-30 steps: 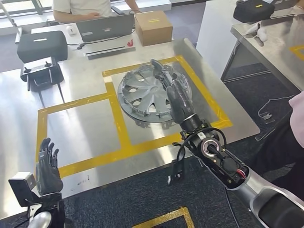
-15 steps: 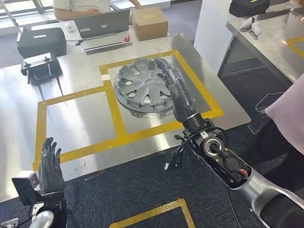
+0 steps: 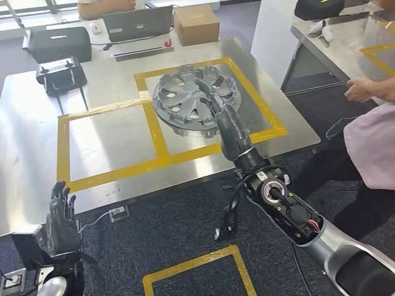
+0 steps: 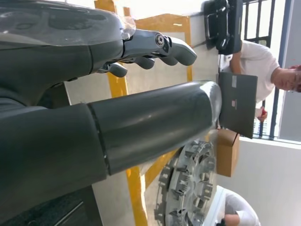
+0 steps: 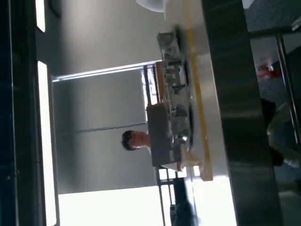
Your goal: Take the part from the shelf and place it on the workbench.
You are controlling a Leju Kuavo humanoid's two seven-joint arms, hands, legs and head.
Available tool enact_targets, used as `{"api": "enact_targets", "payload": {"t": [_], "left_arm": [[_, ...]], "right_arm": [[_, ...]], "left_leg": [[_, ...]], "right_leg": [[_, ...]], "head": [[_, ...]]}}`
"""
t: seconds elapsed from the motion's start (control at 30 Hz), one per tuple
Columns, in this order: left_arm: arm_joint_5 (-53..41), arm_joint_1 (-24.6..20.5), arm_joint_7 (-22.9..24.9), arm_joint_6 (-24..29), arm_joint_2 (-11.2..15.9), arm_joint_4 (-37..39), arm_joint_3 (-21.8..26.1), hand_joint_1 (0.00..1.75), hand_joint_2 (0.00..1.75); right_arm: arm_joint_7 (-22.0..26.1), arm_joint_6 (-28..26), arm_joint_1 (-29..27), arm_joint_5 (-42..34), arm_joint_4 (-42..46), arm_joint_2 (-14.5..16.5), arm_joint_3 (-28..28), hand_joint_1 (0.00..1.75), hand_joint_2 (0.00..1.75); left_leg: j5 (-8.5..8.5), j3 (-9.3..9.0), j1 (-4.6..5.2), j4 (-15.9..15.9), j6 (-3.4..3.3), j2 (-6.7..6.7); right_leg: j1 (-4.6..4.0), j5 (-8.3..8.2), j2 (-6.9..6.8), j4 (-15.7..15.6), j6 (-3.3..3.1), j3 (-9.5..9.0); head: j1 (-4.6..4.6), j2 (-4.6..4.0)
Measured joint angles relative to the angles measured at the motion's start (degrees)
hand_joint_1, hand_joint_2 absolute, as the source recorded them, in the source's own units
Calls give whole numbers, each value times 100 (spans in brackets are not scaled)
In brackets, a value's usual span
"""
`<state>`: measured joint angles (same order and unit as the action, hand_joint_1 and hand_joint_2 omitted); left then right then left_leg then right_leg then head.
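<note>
The hubcap (image 3: 196, 100) lies flat on the workbench (image 3: 116, 142), inside the far-right rectangle of the yellow tape outline (image 3: 158, 151), so the placing looks all but done. It is a broad, thin, silver-grey disc with spoke openings and a ring of small clips around its edge, and it reads as moulded plastic: probably light, fairly stiff across the face but springy at the rim, with clips that could snap if squeezed. The smooth face offers little to hold; if it needs shifting, the outer rim or a spoke opening is likely the surest place to grip.

The right hand (image 3: 223, 116) reaches over the near-right part of the hubcap with fingers extended across its face; I cannot tell whether they touch it, and nothing is clasped. The left hand (image 3: 60, 216) hangs well short of the hubcap, off the near edge of the workbench, fingers upright and apart, holding nothing.

Beyond the hubcap, at the far edge of the workbench, stands a closed cardboard box (image 3: 195, 23); its contents are hidden. Left of the box, farther from the hubcap, sit an open laptop (image 3: 137, 21) and a black case (image 3: 58, 43), also shut, with a black controller stand (image 3: 62, 73) just in front of the case. To the right of the hubcap, off the workbench, a person in a pink sleeve (image 3: 373, 145) extends a hand (image 3: 360, 90) toward a neighbouring table (image 3: 335, 52).
</note>
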<state>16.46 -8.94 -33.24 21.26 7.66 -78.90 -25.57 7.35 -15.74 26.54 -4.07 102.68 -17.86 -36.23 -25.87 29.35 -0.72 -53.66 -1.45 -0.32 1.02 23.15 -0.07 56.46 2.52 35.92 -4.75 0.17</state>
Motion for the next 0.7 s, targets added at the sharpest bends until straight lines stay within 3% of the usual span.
{"api": "enact_targets", "payload": {"t": [0.07,0.1,0.13,0.17,0.2,0.27,0.33,0.37,0.43,0.47,0.53,0.6,0.63,0.67,0.7], "left_arm": [[-1,-4,0,-1,-5,-5,0,0,0],[-1,-1,0,-1,-8,-5,0,0,0],[0,1,0,-2,-10,-5,0,0,0],[0,3,0,-2,-11,-4,0,0,0],[1,6,0,-2,-11,-5,0,0,0],[0,10,0,-2,-12,-6,0,0,0],[-1,8,0,-2,-13,-8,0,0,0],[-1,7,0,-2,-14,-8,0,0,0],[-1,10,0,-2,-14,-9,0,0,0],[-1,12,0,-1,-12,-9,0,0,0],[-1,13,0,0,-8,-10,0,0,0],[-1,23,0,1,-7,-10,0,0,0],[-1,30,1,1,-6,-9,0,0,0],[0,35,1,1,-5,-9,1,0,0],[0,36,2,1,-5,-9,1,0,0]], "right_arm": [[-1,-1,-2,-4,-2,0,6,0,0],[-1,-1,-4,-5,-4,0,8,0,0],[-2,0,-8,-5,-7,0,7,0,0],[-2,0,-12,-5,-10,0,6,0,0],[-3,0,-15,-5,-13,0,5,0,0],[-2,0,-13,-6,-13,0,5,0,0],[0,0,-5,-5,-8,0,10,0,0],[1,0,0,-5,-5,0,14,0,0],[2,0,5,-5,-3,0,21,0,0],[1,1,9,-5,-2,1,23,0,0],[1,3,14,-5,-2,2,24,0,0],[1,6,11,-6,-3,1,25,0,0],[0,8,7,-6,-3,1,25,0,0],[-1,9,6,-6,-4,1,26,0,0],[-1,10,6,-6,-4,1,26,0,0]], "left_leg": [[111,134,16,3,-77,8],[165,204,29,0,-90,8],[219,275,43,-3,-92,8],[271,346,55,-8,-91,8],[322,412,65,-12,-85,7],[409,512,75,-21,-57,4],[495,565,81,-24,0,3],[542,582,77,-16,36,5],[621,611,67,9,114,3],[564,652,68,-34,146,-2],[136,848,65,-470,199,-10],[-414,1118,48,-1288,239,-9],[-526,1199,38,-1633,254,-7],[-494,1203,28,-1822,264,-7],[-342,1106,19,-1801,267,-6]], "right_leg": [[4,604,3,736,9,225],[4,822,3,1133,11,307],[3,919,4,1422,11,334],[2,878,3,1524,3,274],[-1,739,4,1410,-11,113],[-26,473,7,659,-70,-453],[-68,450,11,-131,-129,-950],[-88,485,14,-329,-153,-1052],[-88,419,3,-450,-200,-1054],[-75,355,-8,-477,-236,-1023],[-45,225,-40,-522,-311,-914],[-58,112,-52,-510,-341,-746],[-60,52,-53,-502,-336,-656],[-61,-8,-52,-492,-331,-566],[-60,-64,-49,-482,-321,-479]], "head": [[-28,1],[-45,1],[-54,1],[-59,1],[-63,1],[-77,1],[-78,1],[-78,1],[-75,1],[-63,1],[-3,1],[45,1],[49,1],[51,1],[53,1]]}}
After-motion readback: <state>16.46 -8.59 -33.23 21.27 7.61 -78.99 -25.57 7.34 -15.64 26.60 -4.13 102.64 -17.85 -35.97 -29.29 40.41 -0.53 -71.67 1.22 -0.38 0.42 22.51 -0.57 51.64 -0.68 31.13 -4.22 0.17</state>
